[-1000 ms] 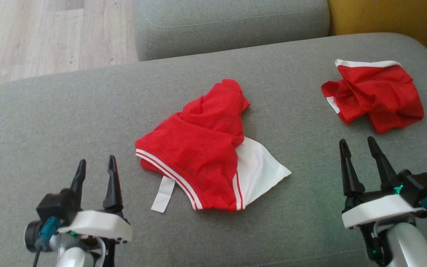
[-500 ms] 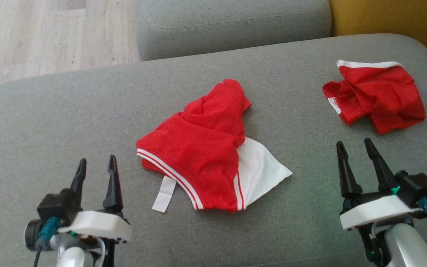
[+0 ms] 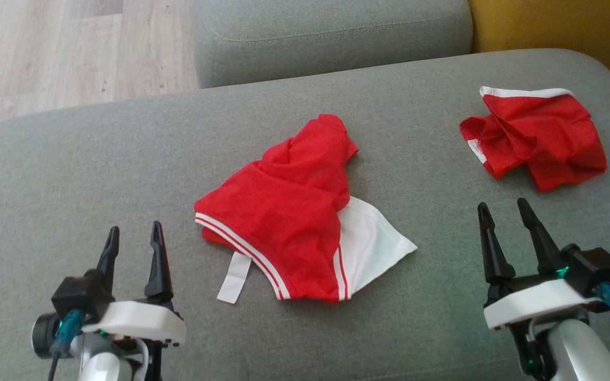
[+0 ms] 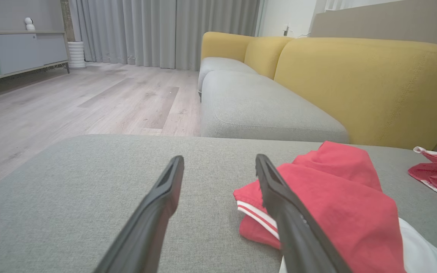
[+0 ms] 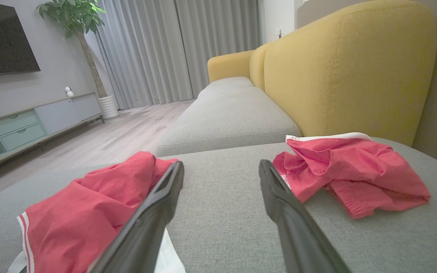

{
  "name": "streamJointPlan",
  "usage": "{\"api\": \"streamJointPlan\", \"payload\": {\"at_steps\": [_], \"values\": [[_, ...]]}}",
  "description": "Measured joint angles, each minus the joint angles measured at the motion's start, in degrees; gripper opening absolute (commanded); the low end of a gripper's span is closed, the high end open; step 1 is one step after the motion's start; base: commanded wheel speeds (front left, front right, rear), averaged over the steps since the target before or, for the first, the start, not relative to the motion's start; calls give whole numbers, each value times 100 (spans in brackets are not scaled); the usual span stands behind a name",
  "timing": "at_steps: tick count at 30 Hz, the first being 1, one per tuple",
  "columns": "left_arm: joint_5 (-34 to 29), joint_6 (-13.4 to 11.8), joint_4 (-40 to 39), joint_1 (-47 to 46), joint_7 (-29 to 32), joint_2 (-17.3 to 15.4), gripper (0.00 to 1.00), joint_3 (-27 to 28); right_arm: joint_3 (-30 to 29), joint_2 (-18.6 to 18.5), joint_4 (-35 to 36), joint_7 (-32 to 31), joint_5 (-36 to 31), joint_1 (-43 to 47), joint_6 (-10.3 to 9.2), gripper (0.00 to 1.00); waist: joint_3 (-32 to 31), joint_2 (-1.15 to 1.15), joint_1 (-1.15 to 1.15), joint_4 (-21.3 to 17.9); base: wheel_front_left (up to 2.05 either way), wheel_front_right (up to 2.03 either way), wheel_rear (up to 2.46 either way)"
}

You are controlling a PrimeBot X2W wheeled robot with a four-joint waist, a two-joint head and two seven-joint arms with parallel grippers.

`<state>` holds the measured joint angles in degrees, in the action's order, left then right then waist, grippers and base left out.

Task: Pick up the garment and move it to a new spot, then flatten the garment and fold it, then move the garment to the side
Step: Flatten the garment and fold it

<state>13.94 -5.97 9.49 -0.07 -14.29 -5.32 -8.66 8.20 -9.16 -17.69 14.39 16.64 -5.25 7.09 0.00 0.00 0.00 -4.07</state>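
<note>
Hovering low at the near edge, both hands hang with nothing in them: the left hand (image 3: 135, 227) has its two dark fingers spread, and the right hand (image 3: 501, 203) is spread just as wide. Between them, out on the grey sofa seat (image 3: 72, 174), lies the garment (image 3: 284, 222). It's red with white stripes, bunched and lapped over itself, with a white panel (image 3: 374, 243) poking out on its right and a white tab (image 3: 233, 278) trailing toward the left hand.

My read: this is the pick-up, not yet begun. To do it well, go for edges, not the heaped middle. The left hand takes the striped hem nearest it and the right hand the white panel's corner, so the cloth opens as it lifts rather than rising as a lump. Bring the fingertips right down to the seat; it looks soft and will likely give.

Farther right, well apart, sits a second red garment (image 3: 538, 135), crumpled, so keep the right hand off it. Beyond are another grey cushion (image 3: 331, 37), the yellow backrest (image 3: 548, 21) and the wooden floor (image 3: 45, 53).
</note>
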Motion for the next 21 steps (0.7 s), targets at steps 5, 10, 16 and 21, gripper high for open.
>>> {"api": "streamJointPlan", "payload": {"at_steps": [5,10,16,21], "values": [[-62,49,15,0,0,30,100,22,-1,0,1,0,0,0,0,100,3,0,0,0,0,0,0],[-132,53,27,-1,0,47,100,52,-2,0,-1,0,0,0,0,100,6,0,0,3,0,0,0],[-186,101,54,-1,0,78,100,123,-2,0,-18,0,0,-1,0,100,2,0,0,10,0,0,0],[-327,233,92,-8,0,79,100,9,-3,1,-19,0,0,-1,0,100,12,0,0,10,0,0,0]]}}
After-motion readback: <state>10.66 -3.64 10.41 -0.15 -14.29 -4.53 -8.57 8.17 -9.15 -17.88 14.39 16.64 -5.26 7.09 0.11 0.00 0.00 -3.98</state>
